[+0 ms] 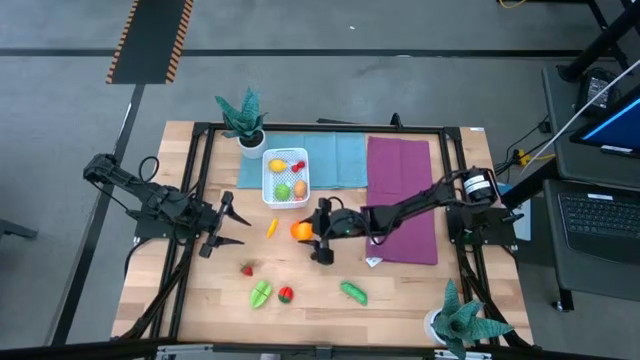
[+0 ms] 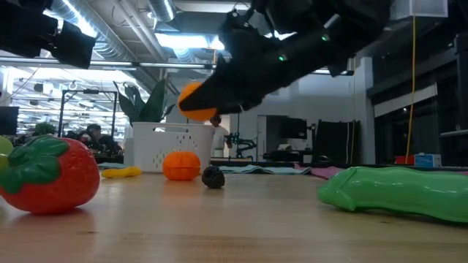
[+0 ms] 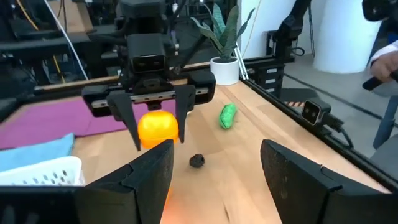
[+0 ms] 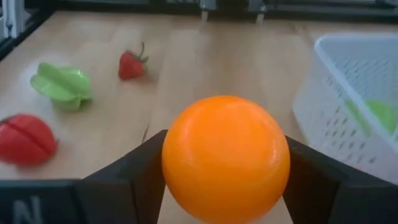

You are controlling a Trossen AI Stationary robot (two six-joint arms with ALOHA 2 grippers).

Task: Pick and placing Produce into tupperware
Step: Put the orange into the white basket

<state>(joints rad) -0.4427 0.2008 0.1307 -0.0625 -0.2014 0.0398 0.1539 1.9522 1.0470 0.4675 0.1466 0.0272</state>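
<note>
Tupperware sits just ahead of our right gripper, which grips the orange above the table, so we should carry it high over the near wall, centre it, then let go. We see yellow, red, green and light-brown pieces already inside; our left gripper waits nearby with fingers apart, holding nothing.

Grey floor with hazard-striped mat, ceiling strip lights overhead.
</note>
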